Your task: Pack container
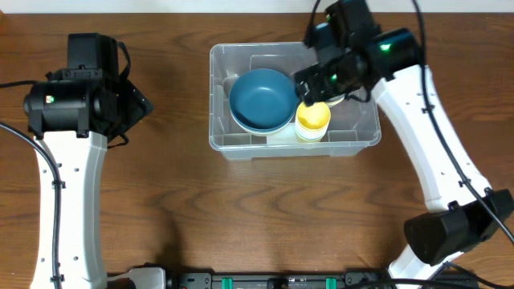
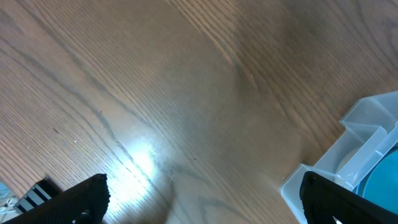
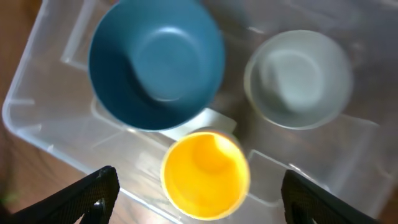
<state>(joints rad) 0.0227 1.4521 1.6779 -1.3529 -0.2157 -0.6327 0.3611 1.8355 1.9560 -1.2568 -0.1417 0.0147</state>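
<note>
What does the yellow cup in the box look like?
The yellow cup is round, bright yellow inside with a paler rim, and looks like plastic. It stands upright and empty in the clear container, close to one long wall, beside the blue bowl. Whether they touch is unclear. The right gripper hangs open above it, not holding it.

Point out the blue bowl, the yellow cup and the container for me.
blue bowl [image 3: 155, 62]: right wrist view, centre of its inner floor.
yellow cup [image 3: 205, 174]: right wrist view, inside its bottom.
container [image 1: 265, 148]: overhead view, on its near-side wall.
</note>
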